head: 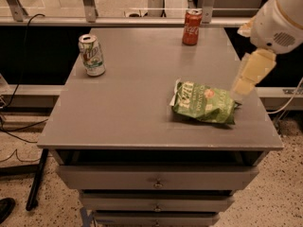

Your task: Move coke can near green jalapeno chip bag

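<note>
Pincer [248,74] sits at the right edge of my view, cream-coloured, hanging down from the white rounded arm housing [279,18] in the top right corner. Its tip is over the bench's right side, just beside the right end of the green jalapeno chip bag [204,103]. I can't tell whether it touches the bag. The pincer is released, and I see nothing held in it. The chip bag lies flat and crinkled on the right half of the grey bench [128,112], nearer the front edge than the back, white lettering up, with a small red-orange mark near its middle. The coke can [191,27] stands upright at the far edge of the bench, right of centre, well apart from the bag and from the pincer, silver top up, white script facing me. The white-and-green soda can [92,55] stands upright near the far left corner, well apart from everything else. Below the bench top there is a dark gap, then stacked grey drawers [156,178], the upper one with a small knob. Behind the bench runs a pale rail with metal posts [87,1]. A dark cable [21,56] drops down on the left, and the floor [19,150] there is speckled.
</note>
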`<state>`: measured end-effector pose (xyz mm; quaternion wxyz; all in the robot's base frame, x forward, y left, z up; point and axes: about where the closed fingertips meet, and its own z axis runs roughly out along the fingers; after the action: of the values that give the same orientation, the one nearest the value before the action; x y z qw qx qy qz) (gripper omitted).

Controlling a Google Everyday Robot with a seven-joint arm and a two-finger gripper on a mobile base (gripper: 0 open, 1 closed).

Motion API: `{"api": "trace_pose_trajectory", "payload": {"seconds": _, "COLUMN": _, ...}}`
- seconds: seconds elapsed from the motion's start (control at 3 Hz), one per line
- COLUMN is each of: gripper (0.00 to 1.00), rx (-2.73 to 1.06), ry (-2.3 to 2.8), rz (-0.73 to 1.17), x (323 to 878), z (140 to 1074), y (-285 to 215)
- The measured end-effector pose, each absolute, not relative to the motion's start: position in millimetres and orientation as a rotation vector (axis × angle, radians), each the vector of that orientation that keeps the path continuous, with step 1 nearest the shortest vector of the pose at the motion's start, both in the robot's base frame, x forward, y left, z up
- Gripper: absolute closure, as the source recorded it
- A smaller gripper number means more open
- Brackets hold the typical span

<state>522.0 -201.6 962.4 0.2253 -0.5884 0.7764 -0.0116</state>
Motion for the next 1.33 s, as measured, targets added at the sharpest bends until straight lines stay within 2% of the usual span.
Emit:
{"api": "trace_pose_trajectory", "payload": {"seconds": 0.67, "gripper": 0.0, "rx": -1.299, "ry": 2.111, "rz": -0.087, "x": 665, "z": 974, "y": -217}}
{"api": "trace_pose_trajectory", "payload": {"seconds": 1.33, "gripper": 0.0, "rx": -1.251, "ry": 2.085, "rz": -0.036, "x": 680, "z": 969, "y": -208}}
